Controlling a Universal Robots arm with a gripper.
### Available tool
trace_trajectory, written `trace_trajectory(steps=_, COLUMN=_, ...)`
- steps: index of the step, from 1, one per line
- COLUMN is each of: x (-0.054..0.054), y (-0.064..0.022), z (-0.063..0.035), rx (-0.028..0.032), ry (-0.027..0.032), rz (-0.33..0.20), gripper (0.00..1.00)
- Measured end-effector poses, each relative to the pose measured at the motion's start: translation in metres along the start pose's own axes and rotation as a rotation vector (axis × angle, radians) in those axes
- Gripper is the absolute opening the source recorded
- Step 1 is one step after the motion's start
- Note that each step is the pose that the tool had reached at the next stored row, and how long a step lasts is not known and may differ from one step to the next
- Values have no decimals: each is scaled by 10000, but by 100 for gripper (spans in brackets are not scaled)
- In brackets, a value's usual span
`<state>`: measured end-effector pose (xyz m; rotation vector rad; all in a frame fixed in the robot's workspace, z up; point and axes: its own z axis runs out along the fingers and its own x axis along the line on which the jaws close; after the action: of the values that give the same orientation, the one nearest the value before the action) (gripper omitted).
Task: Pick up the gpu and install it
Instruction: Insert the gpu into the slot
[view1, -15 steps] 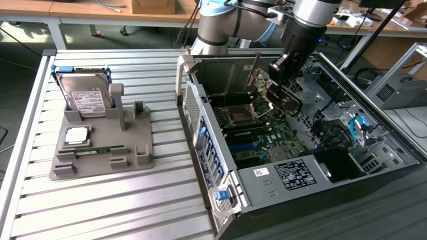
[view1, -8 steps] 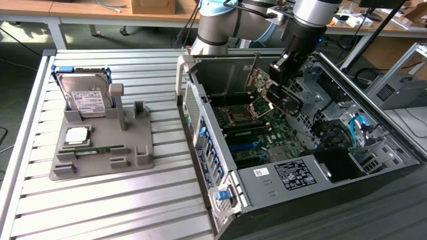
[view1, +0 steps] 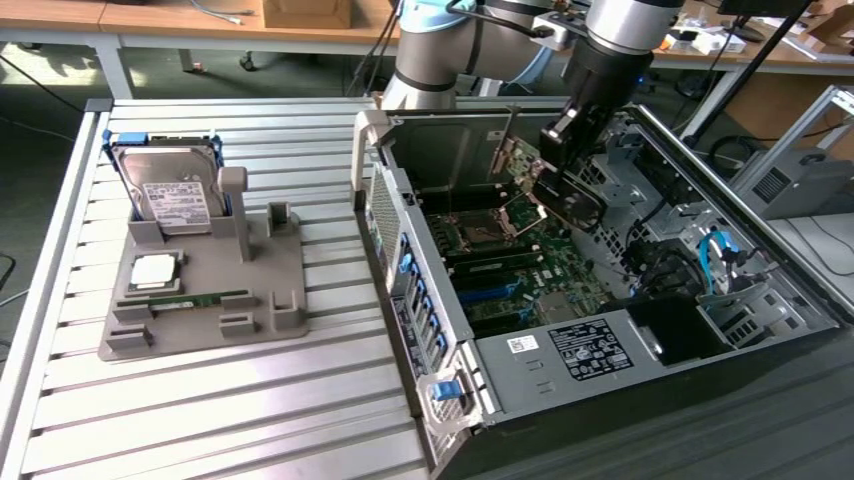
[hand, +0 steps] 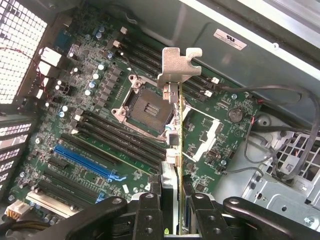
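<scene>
Holding the gpu (hand: 176, 115) over the open computer

The gripper (hand: 172, 202) is squeezing the gpu between its two black fingers (hand: 150, 205), so the jaws are sitting narrow with the card clamped in the middle. The gpu is hanging on its thin edge inside the open case, and its metal end bracket (hand: 178, 62) is sticking out at the far end. Under the card, the green motherboard (hand: 90, 100) is lying flat. Its square chip socket (hand: 145, 105) is sitting just beside the card's edge, and a blue slot (hand: 85, 160) is lying farther off. The computer case (view1: 534, 370) is resting open on the table (view1: 200, 420). Well apart, toward the exterior view's left, a gray tray (view1: 200, 330) is holding a silver hard drive (view1: 174, 195) and a slim green memory stick (view1: 194, 300).
</scene>
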<state>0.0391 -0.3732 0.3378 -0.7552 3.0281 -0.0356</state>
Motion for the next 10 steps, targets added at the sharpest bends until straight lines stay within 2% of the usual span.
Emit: trace_trajectory(steps=10, x=0, y=0, z=0, rx=-4, ry=-9, rz=-358, gripper=27)
